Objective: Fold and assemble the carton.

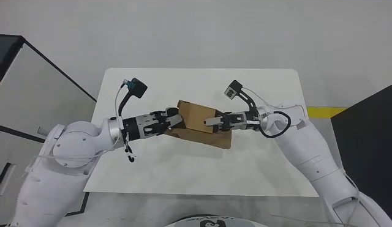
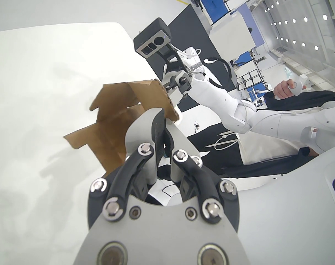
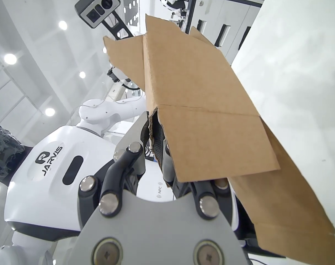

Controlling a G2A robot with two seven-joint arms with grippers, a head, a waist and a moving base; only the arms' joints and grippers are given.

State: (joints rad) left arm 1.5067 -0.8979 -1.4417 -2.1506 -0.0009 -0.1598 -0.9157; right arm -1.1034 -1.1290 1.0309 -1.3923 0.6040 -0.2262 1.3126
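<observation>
Above the surface (image 1: 257, 166), left fingers (image 2: 141, 133) and right fingers (image 3: 133, 136) pinch opposite edges of the carton (image 1: 196, 120): likely light, bendy.

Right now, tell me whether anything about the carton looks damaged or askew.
The carton is held tilted over the table, pinched at opposite ends by the left gripper and the right gripper. Its edge at the right gripper looks frayed and crumpled, and its flaps splay unevenly. Nothing else stands out.

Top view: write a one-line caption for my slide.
Left pincer and right pincer grip opposite ends of the brown corrugated cardboard carton over the white rectangular table.
</observation>
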